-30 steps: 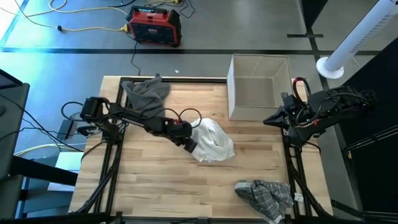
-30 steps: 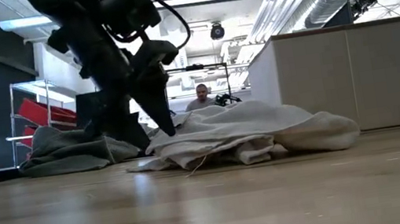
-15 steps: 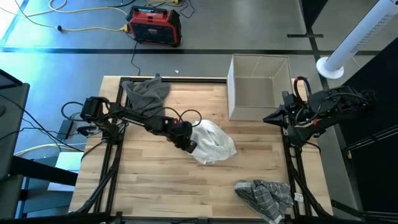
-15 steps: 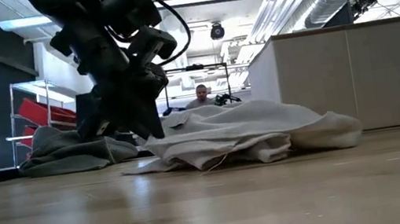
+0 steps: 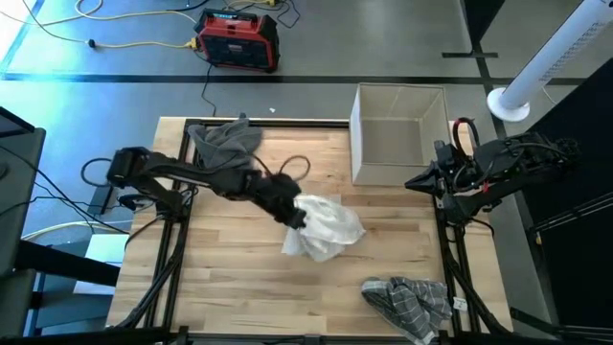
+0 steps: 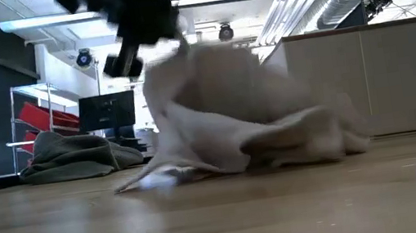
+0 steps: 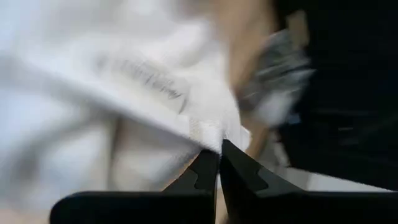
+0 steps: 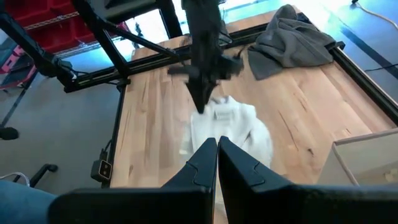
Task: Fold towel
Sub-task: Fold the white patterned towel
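Note:
A crumpled white towel (image 5: 328, 228) lies mid-table, and its left part is pulled up off the wood. My left gripper (image 5: 300, 218) is above that part, shut on the towel's hemmed edge, and shows raised in the low view (image 6: 141, 27). The towel (image 6: 250, 118) hangs from it in a tent, its lower folds on the table. My right gripper (image 5: 414, 184) waits shut at the table's right edge, beside the box, and touches nothing. My left gripper pinches the white towel's hemmed edge (image 7: 208, 134) between its two fingertips, close to a sewn label (image 7: 146, 84). I cannot tell whether it holds one layer or more. That part is lifted, the cloth slopes down from it, and the lower folds (image 6: 151, 179) rest on the table.
A grey towel (image 5: 226, 142) is heaped at the table's far left corner. A checked cloth (image 5: 410, 297) lies at the near right edge. An open white box (image 5: 398, 134) stands at the far right. Bare wood lies near and left of the white towel.
My left gripper was down at the towel's left edge and has risen with the edge in its fingers, drifting slightly toward the table's right. The towel's left part has been pulled up into a peak and the heap drawn taller. Its right part has stayed on the table.

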You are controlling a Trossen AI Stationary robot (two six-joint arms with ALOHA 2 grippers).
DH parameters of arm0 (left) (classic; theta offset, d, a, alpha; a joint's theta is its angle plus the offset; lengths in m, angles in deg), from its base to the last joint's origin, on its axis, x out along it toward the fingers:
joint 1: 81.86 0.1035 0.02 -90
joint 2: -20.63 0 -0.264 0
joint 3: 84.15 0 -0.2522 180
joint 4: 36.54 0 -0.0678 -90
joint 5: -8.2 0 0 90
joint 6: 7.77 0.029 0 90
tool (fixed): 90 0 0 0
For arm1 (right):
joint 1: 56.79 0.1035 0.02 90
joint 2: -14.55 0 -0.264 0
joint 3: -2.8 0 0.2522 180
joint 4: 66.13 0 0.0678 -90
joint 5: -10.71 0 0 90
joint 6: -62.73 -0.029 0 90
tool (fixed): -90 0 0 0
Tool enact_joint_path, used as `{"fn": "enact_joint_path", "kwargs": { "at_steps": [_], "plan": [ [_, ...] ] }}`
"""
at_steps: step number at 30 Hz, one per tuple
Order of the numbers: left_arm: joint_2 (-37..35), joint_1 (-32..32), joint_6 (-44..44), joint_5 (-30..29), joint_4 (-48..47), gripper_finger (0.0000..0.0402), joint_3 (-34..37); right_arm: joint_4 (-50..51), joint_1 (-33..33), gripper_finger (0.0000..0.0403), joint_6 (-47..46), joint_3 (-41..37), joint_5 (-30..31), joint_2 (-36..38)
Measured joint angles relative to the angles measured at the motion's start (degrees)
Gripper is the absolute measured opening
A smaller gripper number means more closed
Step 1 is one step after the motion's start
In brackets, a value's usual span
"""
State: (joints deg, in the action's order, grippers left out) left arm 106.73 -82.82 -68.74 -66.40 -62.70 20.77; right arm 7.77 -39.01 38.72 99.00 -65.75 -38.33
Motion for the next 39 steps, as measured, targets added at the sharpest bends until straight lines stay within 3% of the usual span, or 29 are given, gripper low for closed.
{"fn": "enact_joint_path", "kwargs": {
  "at_steps": [9, 16, 21, 29, 33, 39],
  "plan": [
    [-10.44, 2.57, 3.14, -2.61, -0.16, 0.0001, -6.05, 0.0, 0.0, 0.0, 0.0, 0.0, 0.0, -0.11],
    [-13.08, 2.84, -1.65, -8.03, -5.84, 0.0001, -6.03, 0.15, 0.0, 0.0, 0.59, -0.16, 0.01, -0.71],
    [-11.64, 2.19, -0.12, 1.97, -13.01, 0.0001, -6.01, -2.8, 0.0, 0.0, 0.0, -2.9, -0.25, -1.99],
    [-10.4, 1.54, 9.24, 9.36, -33.01, 0.0001, -6.01, -10.72, 0.0, 0.0, -1.46, -11.1, -2.71, -8.41],
    [-10.4, 1.56, 12.34, 2.04, -37.07, 0.0001, -5.99, -18.4, -0.58, 0.0002, 1.17, -13.58, -3.47, -13.83],
    [-10.36, 1.67, 17.2, -5.6, -35.2, 0.0003, -5.99, -23.23, -2.26, 0.0019, 1.88, -12.0, -5.75, -20.47]
  ]
}}
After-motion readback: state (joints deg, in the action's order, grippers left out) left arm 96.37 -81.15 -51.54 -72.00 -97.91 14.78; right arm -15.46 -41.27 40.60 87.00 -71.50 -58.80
